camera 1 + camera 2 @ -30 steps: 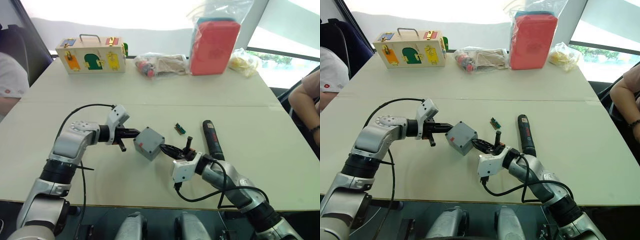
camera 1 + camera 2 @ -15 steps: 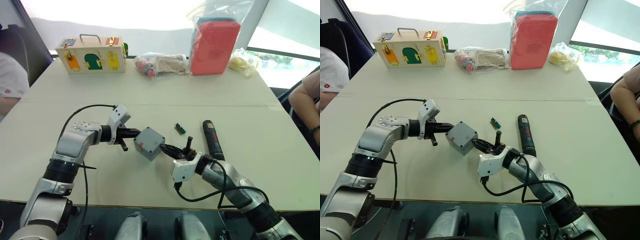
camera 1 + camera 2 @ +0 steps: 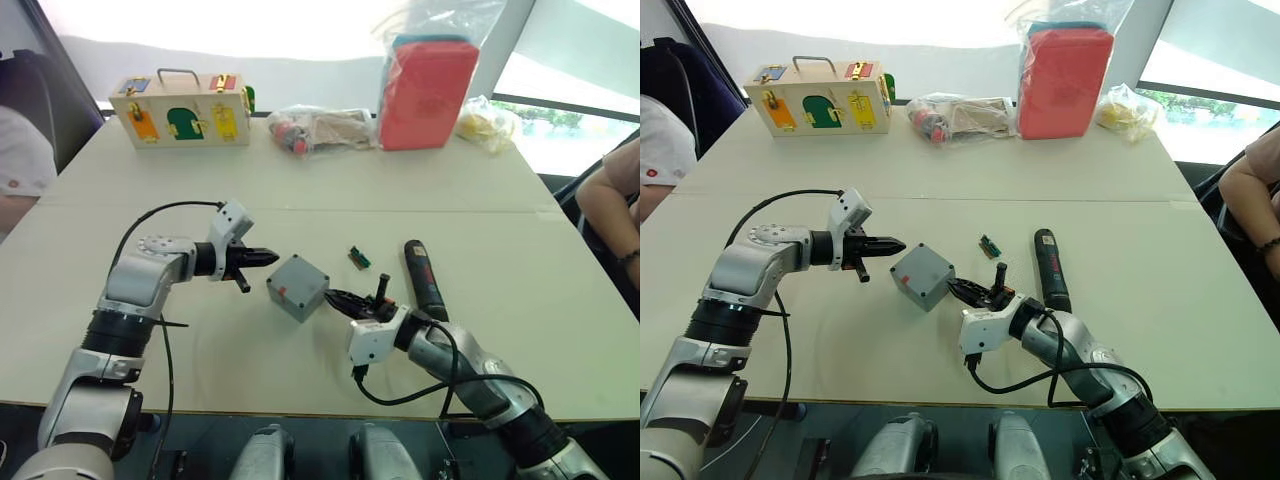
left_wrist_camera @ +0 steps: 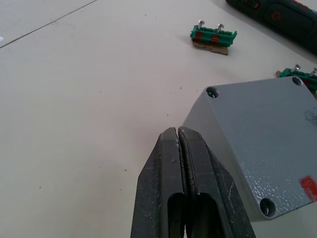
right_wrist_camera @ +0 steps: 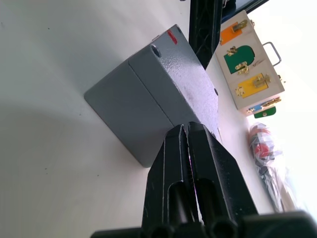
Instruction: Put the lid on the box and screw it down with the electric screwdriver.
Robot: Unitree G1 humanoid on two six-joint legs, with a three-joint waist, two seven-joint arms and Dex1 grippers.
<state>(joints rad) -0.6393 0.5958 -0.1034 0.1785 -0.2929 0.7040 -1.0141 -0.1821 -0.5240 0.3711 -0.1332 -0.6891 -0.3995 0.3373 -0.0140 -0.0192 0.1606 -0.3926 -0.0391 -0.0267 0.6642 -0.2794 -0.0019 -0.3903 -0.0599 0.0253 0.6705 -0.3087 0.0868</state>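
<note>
- Already the lid [image 5: 185, 84] is seated on the box [image 3: 298, 287], a seam being visible between the two halves in the right wrist view; the closed enclosure rests near the middle of the table [image 3: 520, 290], between the two arms.
- Both pincers are seen pressed shut and empty: the left gripper [image 3: 268, 258] is held just beside one corner of the box, apart from it, and the right gripper [image 3: 337, 298] is placed close against the opposite side, where contact cannot be confirmed.
- The box is judged to be light, rigid plastic with a speckled, fairly smooth finish, so it is likely to slide or spin on the tabletop when pushed; it is best steadied by two opposite side walls, not by the lid's top face.
- Open screw holes are seen at the lid's corners, so screwing is judged still to be done.
- The electric screwdriver [image 3: 424, 278] lies flat on the table, just beyond the right arm's wrist and well apart from the box; it is judged stiff and somewhat heavier, best gripped around its mid-body near the red band, with the bit left free.
- A small green connector piece [image 3: 360, 258] lies between the box and the screwdriver and should be avoided.
</note>
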